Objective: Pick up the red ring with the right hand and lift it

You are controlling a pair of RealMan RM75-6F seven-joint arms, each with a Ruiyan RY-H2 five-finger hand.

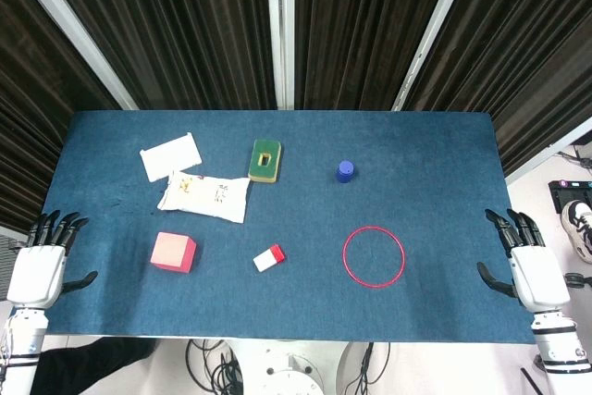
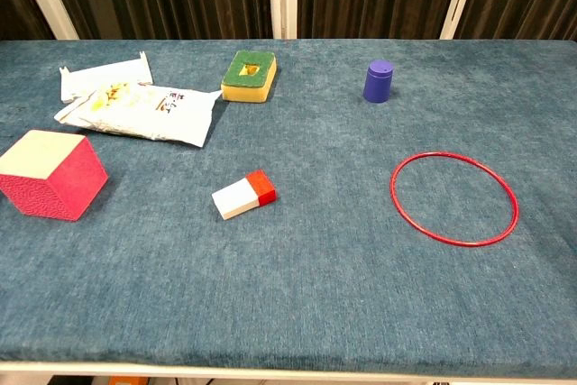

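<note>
Red thin plastic ring (image 1: 374,256) lies flat on blue felt table (image 1: 425,154), untouched; right hand (image 1: 529,261) rests spread at table edge, empty; reach not begun, next move: travel inward over ring

My desk (image 1: 435,145) was dark blue. The ring (image 1: 374,256) was red, the cube (image 1: 173,252) pink-red, the small block (image 1: 269,257) white and red, the sponge (image 1: 265,160) green over yellow, the cup (image 1: 345,170) violet-blue.
</note>
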